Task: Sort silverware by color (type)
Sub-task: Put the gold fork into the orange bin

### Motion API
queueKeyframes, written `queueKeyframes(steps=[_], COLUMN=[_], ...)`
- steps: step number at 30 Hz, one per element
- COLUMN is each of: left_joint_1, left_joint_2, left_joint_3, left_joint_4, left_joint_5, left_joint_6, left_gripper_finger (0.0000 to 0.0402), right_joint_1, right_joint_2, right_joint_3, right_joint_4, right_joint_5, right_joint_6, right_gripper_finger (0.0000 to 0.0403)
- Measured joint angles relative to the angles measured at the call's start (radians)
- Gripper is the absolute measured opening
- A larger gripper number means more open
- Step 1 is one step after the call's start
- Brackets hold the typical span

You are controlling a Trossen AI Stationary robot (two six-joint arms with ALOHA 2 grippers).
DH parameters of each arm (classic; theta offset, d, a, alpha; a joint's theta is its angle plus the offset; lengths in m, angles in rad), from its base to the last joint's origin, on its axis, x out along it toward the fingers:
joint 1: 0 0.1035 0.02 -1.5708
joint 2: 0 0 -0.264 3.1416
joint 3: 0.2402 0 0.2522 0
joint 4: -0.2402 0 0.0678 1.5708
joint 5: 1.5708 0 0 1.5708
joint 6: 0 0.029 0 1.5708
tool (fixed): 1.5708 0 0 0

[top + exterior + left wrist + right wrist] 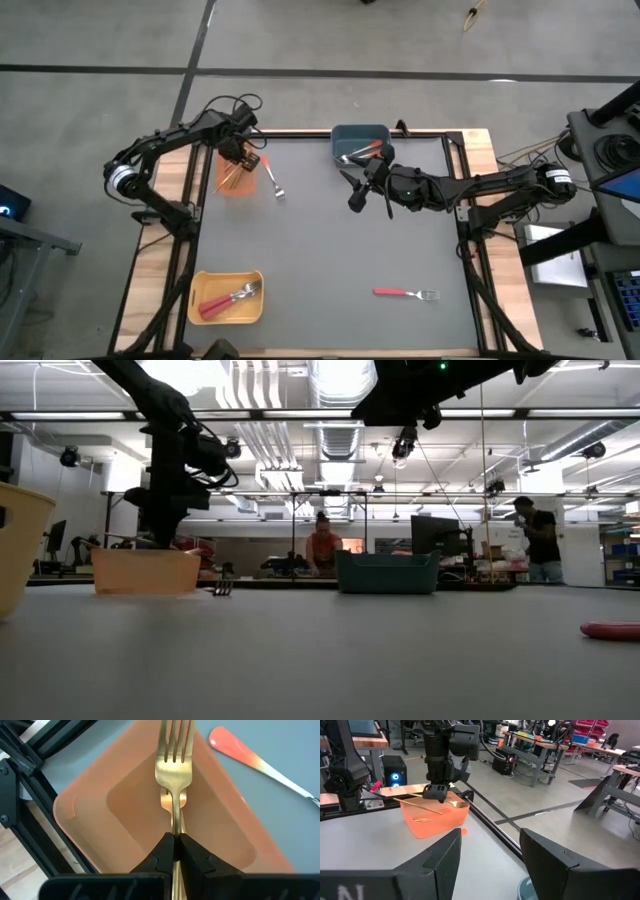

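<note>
So, left gripper (174,845) pinched tight on gold fork (173,765), held flat right above orange bin (90,805) since golds live there (some inside already). Right gripper (357,188) hangs spread, empty, near blue bin (345,133). Red-handled fork (405,293) waits on table (330,250).

The left gripper (174,842) pinches 1 gold fork (173,767) above the orange bin (125,805) — an orange-handled fork (260,762) lies just beside it.
</note>
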Motion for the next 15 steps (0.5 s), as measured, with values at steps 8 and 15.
queueKeyframes(steps=[8,15], left_joint_1=[0.0,0.0], left_joint_2=[0.0,0.0], left_joint_3=[-0.012,-0.032], left_joint_4=[0.008,0.01], left_joint_5=[0.0,0.0], left_joint_6=[0.0,0.007], left_gripper_finger=[0.0,0.0], right_joint_1=[0.0,0.0], right_joint_2=[0.0,0.0], right_joint_3=[0.0,0.0], right_joint_4=[-0.006,-0.006], right_joint_5=[0.0,0.0], right_joint_6=[-0.002,-0.008], right_gripper_finger=[0.0194,0.0194])
